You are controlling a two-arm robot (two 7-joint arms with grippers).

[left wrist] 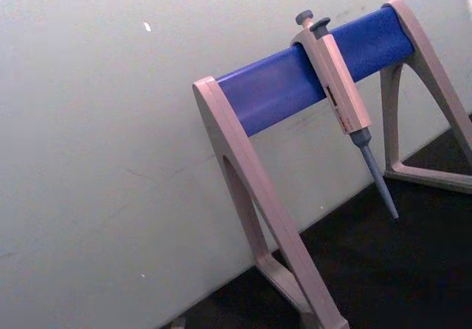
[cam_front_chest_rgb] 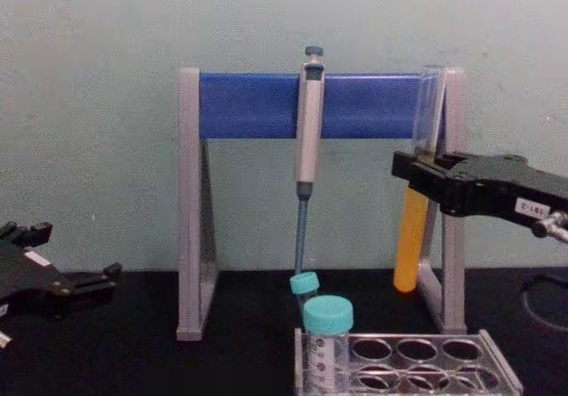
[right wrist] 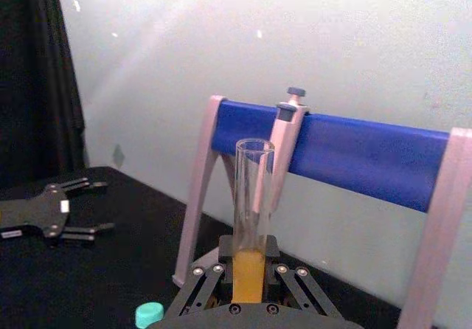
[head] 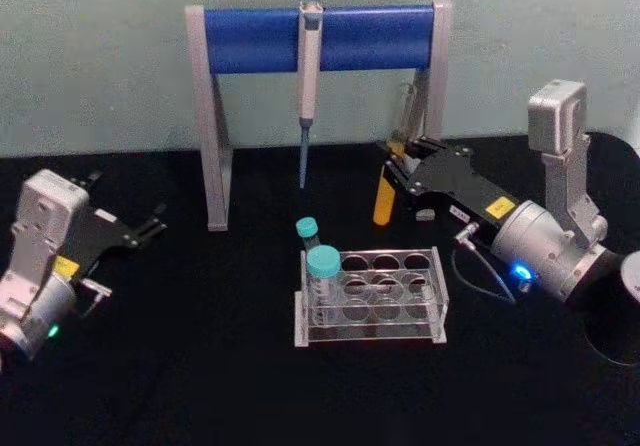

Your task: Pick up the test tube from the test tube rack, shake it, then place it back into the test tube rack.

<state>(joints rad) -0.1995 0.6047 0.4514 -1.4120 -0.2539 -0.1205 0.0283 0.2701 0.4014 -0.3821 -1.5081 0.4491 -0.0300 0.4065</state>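
Right gripper (head: 392,169) has its claw pinched tight on the test tube (head: 384,201), gripping it about halfway up, right where the orange-yellow liquid tops out! That tube is up off the tabletop (head: 200,366), hanging over the back right part of it, behind the test tube rack (head: 438,301) and just in front of the right leg of the pipette stand (head: 250,41). Look at the long axis: very nearly vertical, open mouth up, rounded end down. In the chest view the test tube (cam_front_chest_rgb: 412,236) leans a touch, mouth tipped towards the robot's right, with the clear upper half rising above the right gripper (cam_front_chest_rgb: 415,170) and the liquid-filled lower half hanging below it. From the right wrist, the test tube (right wrist: 253,218) rises straight up out of the right gripper (right wrist: 249,268). Down below, the rack sits near the middle of the tabletop, a wide teal-capped vial (head: 322,263) standing at its left end and a smaller teal-capped vial (head: 307,228) just behind that one. A grey pipette (head: 308,76) hangs tip-down from the stand's blue bar. Over near the left edge of the tabletop, the left gripper (right wrist: 96,206) sits low, claw spread, nothing in it, well apart from the rack.
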